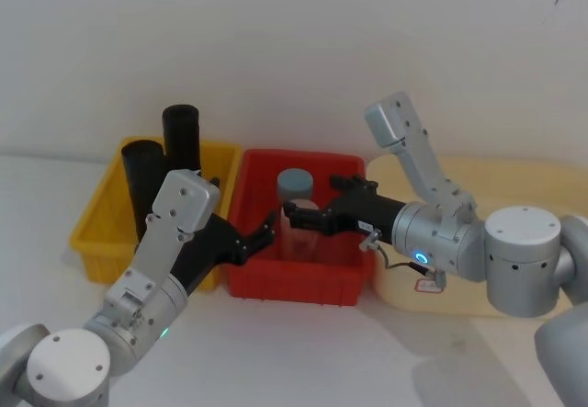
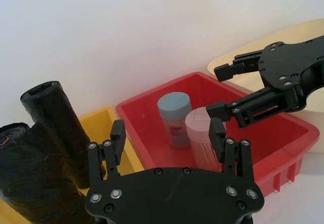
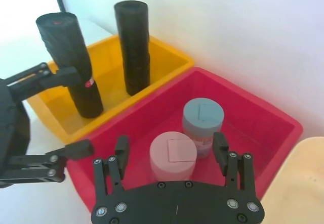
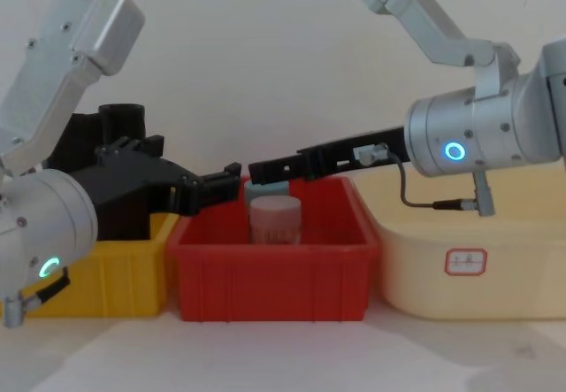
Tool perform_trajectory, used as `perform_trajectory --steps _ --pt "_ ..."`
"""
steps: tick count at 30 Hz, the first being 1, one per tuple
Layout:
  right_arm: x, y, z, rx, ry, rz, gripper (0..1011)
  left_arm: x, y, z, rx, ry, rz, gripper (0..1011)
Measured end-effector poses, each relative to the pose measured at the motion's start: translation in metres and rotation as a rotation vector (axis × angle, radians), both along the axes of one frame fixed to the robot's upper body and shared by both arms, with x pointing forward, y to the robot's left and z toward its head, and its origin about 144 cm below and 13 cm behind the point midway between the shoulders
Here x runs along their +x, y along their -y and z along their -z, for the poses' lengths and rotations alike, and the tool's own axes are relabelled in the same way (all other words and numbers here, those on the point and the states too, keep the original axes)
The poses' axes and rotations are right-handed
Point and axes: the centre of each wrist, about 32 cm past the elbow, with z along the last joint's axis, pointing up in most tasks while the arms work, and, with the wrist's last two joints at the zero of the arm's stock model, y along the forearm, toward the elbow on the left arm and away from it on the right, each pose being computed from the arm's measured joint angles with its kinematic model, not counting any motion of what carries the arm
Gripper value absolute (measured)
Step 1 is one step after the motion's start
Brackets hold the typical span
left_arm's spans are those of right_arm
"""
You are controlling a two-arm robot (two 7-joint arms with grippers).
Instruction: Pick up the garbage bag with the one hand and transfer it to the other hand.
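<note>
The garbage bag [image 1: 142, 179] is the thicker, lumpy black roll standing upright at the front of the yellow bin [image 1: 92, 232]; it also shows in the right wrist view [image 3: 65, 47] and the left wrist view [image 2: 23, 176]. A slimmer black roll [image 1: 182, 133] stands behind it. My left gripper [image 1: 243, 219], on the teal-ringed arm, is open and empty just right of the rolls, over the edge between the yellow and red bins, touching neither roll. My right gripper [image 1: 314, 196], on the blue-ringed arm, is open and empty above the red bin [image 1: 294, 283], facing the left one.
Two jars stand in the red bin, one with a blue-grey lid [image 3: 202, 114] and one with a pink lid [image 3: 173, 152]. A cream tub [image 1: 551, 179] sits at the right. The three containers stand side by side against a white wall.
</note>
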Motion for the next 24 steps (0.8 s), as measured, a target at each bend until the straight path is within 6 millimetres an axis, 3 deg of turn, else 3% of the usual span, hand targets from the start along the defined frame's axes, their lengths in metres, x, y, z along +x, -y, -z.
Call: perform_trajectory --steps 24 --pt "0.01 -0.009 0.007 -0.03 -0.044 -0.031 1000 0.0 0.0 0.0 0.0 0.0 0.0 1001"
